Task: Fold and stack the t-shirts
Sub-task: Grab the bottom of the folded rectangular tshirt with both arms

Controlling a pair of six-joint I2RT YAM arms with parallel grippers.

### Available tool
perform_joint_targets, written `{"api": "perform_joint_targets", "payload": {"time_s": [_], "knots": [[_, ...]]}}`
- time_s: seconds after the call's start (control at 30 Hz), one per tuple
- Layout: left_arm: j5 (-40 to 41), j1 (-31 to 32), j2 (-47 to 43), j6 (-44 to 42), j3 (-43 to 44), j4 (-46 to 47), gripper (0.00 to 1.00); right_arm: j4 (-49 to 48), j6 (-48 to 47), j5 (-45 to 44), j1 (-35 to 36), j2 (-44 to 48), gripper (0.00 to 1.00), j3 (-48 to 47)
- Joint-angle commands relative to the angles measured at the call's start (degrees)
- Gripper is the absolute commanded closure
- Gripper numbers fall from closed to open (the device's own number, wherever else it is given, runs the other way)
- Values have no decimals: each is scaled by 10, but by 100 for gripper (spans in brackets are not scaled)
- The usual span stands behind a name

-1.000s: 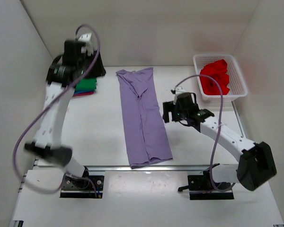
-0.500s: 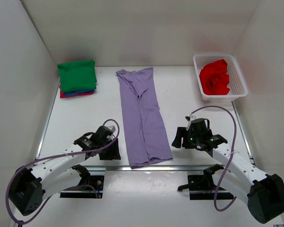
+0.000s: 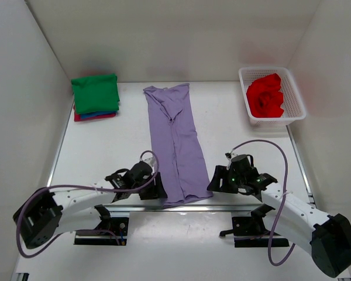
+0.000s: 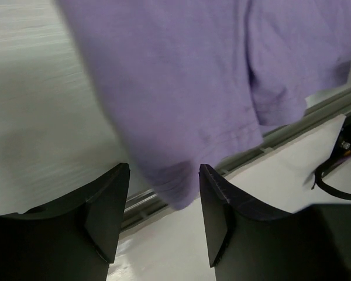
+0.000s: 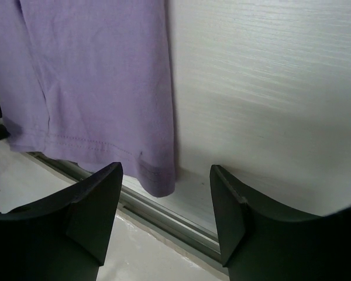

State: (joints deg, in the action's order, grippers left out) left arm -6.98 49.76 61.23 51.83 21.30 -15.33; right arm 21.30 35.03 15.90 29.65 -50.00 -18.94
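A lavender t-shirt (image 3: 176, 140), folded into a long strip, lies down the middle of the table, its hem lying at the near edge. My left gripper (image 3: 157, 189) is open at the hem's left corner (image 4: 181, 187), which sits between its fingers. My right gripper (image 3: 215, 182) is open beside the hem's right corner (image 5: 158, 178). A folded stack with the green t-shirt (image 3: 95, 92) on top, blue and magenta beneath, lies at the back left. A red t-shirt (image 3: 265, 95) is crumpled in the white basket (image 3: 297, 96).
The table's metal front rail (image 5: 181, 219) runs just beneath both grippers. White enclosure walls stand at left, right and back. The basket sits at the back right corner.
My left arm swung from the back-left stack down to the shirt's near-left corner. My right arm moved from mid-table down to the near-right corner. The shirt has not moved.
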Motion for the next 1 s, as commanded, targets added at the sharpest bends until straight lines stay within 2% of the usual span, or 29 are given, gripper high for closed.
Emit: {"api": "perform_joint_targets", "payload": {"time_s": [0.0,0.1,0.23,0.4,0.57,0.67,0.73,0.77,0.8,0.83,0.97], "knots": [[4,24,50,17,21,20,38,-21,14,2,7,-11,41,7],[0,28,71,25,28,15,39,-21,15,4,8,-19,41,10],[-5,27,55,32,22,-14,38,-20,21,14,11,-16,40,11],[-6,50,60,47,34,-43,40,-24,32,25,26,-16,47,24],[-10,81,73,73,22,-8,44,-25,45,27,41,-19,53,26],[-5,79,81,74,13,0,51,-35,32,40,37,-27,66,30],[-4,78,79,71,16,-5,65,-36,29,45,45,-40,87,25],[-5,79,80,73,16,-7,83,-35,27,45,46,-37,92,22],[-7,78,76,73,18,-8,94,-30,26,44,51,-41,100,21],[-2,77,69,74,16,-16,100,-26,23,41,56,-41,100,14],[4,74,37,66,19,-59,100,-10,25,54,63,-35,100,5]]}}
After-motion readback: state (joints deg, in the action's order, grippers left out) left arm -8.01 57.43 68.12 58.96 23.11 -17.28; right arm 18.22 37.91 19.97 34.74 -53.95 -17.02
